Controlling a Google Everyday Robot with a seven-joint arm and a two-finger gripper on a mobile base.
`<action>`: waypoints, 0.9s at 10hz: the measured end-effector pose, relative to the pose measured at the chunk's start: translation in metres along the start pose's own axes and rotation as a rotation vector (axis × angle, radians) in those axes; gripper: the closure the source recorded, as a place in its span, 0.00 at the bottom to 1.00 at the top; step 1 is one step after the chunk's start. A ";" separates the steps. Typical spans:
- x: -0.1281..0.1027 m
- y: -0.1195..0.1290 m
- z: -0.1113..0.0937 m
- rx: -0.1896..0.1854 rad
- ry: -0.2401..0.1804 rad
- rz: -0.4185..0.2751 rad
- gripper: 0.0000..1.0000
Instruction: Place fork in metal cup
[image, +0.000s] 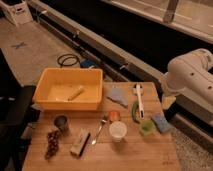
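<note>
A light wooden plank table (145, 155) stands on a grey speckled concrete floor (35, 55), where 1 blue tape cross (20, 45) is stuck and a black coiled cable (67, 60) lies. A white box (17, 11) sits in the far left corner. A long pale ledge (100, 45) runs diagonally under a dark wall panel (130, 25). The light is dim and warm. The gripper (168, 101) hangs just off the table's right edge.

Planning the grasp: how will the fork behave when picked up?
The fork looks thin, shiny metal: probably stiff, light, maybe slippery. It lies flat on the table, so pinching it may be awkward. The gripper hangs off the table's right edge.
</note>
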 end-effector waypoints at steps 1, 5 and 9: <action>-0.014 0.001 -0.001 0.009 0.015 -0.077 0.20; -0.094 0.006 0.001 0.023 0.040 -0.336 0.20; -0.177 0.015 0.000 0.047 0.022 -0.590 0.20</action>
